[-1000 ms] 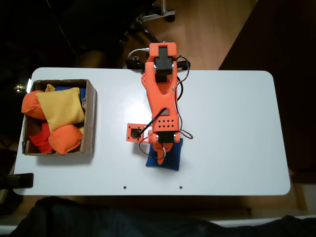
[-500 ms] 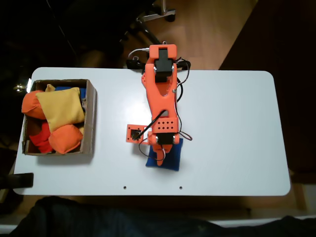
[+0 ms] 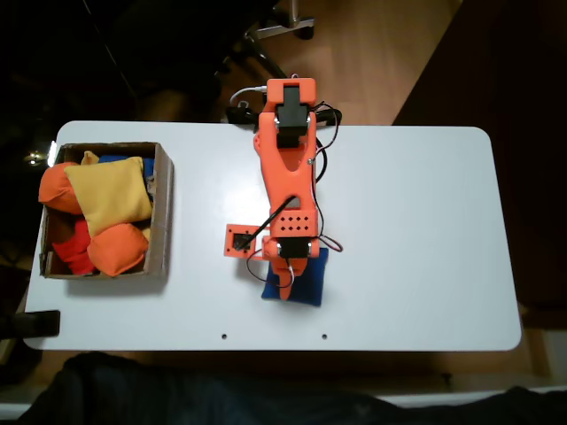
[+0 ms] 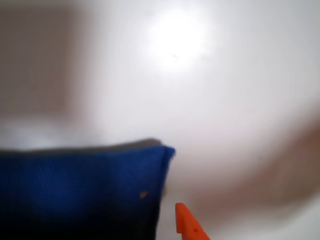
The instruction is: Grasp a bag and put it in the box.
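Gripper (image 3: 288, 285) is down right on top of the dark blue beanbag (image 3: 306, 282), and it's wide open. That bag sits mid-table (image 3: 416, 230), toward the near edge. Off to the left in the fixed view, the cardboard box (image 3: 162, 221) holds yellow (image 3: 111, 195) and orange beanbags (image 3: 117, 250).
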Robot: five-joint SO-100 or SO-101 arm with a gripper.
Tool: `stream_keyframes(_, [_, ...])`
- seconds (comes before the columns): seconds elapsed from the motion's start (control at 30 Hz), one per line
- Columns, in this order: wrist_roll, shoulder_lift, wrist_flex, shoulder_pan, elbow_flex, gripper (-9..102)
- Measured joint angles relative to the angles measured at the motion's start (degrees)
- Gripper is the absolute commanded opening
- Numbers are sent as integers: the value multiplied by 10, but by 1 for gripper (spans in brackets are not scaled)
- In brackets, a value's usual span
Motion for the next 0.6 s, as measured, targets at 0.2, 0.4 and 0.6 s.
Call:
stream_keyframes(0.2, [-3,-21,-11,4,-8,91])
stream_keyframes(0.4, [-4,-41,-14,4,-16,91])
stream_keyframes(0.6, [-4,-53,-25,4,-21,91])
